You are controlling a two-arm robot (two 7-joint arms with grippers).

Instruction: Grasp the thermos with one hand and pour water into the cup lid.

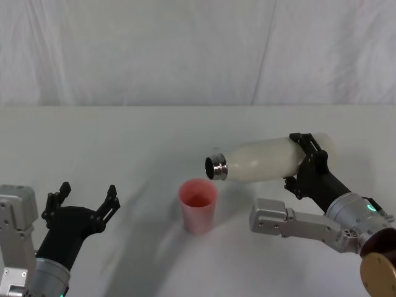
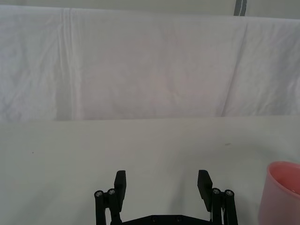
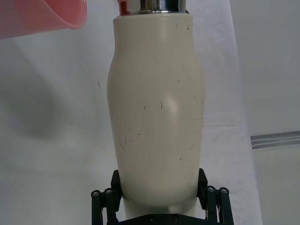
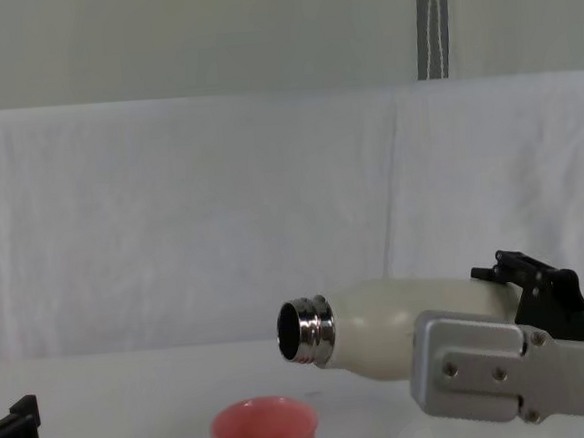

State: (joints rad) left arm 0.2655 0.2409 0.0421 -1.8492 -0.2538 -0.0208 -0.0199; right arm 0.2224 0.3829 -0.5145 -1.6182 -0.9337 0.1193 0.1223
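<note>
One tall cream-white matte thermos (image 1: 266, 159) with a shiny threaded steel neck hangs nearly level above the white worktop (image 1: 124, 142), its open mouth pointing toward the robot's left. That mouth sits just above and slightly to the right of the small salmon-pink round cup lid (image 1: 198, 205), which stands upright on the worktop. The chest view shows a clear gap of air between neck and cup rim, and the dark hollow inside the mouth; the head view shows the cup's pink inner bottom. The right wrist view shows faint scuffs along the thermos's body and the black fingers (image 3: 108, 197) pressed against both sides of its lower end. So the right pincer (image 1: 309, 162) is clenched on the thermos near its base, far from the neck. The left pincer (image 1: 86, 201) hovers low at the robot's left, well apart from the cup, its fingers spread wide and holding nothing.
</note>
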